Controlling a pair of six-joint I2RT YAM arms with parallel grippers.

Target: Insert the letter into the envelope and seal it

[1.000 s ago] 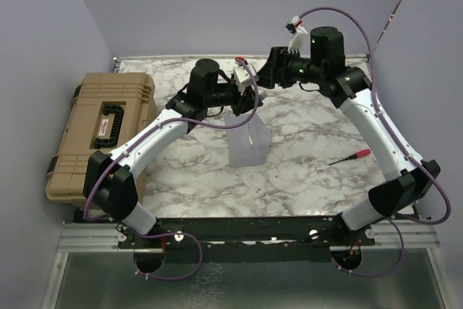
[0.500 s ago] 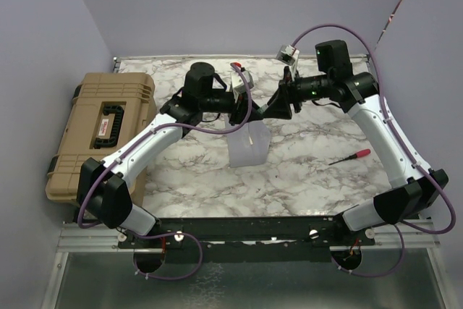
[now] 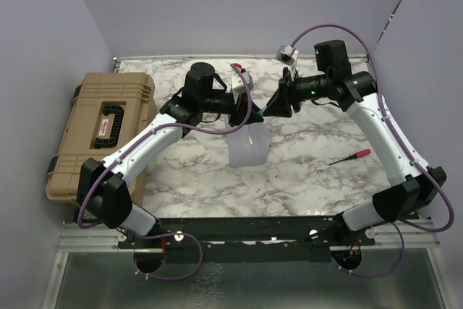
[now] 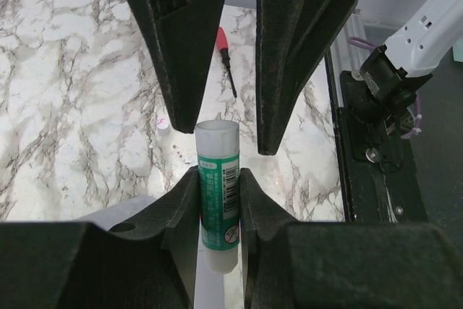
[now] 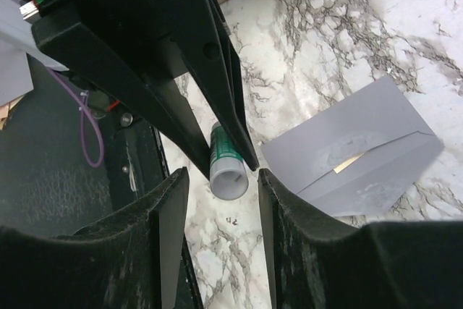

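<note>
Your L pincer [image 4: 217,182] is clamped on the glue stick [image 4: 217,153], up off the desk [image 4: 72,70]. Your R pincer [image 5: 222,176] sits part-open round its cap, gaps both sides. The envelope [image 5: 347,132] lies flat below w/ a sliver of letter [image 5: 348,164] at the flap edge.

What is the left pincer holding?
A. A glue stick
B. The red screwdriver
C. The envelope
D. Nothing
A: the left wrist view shows the left pincer clamped on a green-labelled glue stick, while the screwdriver and envelope lie on the table.
</note>
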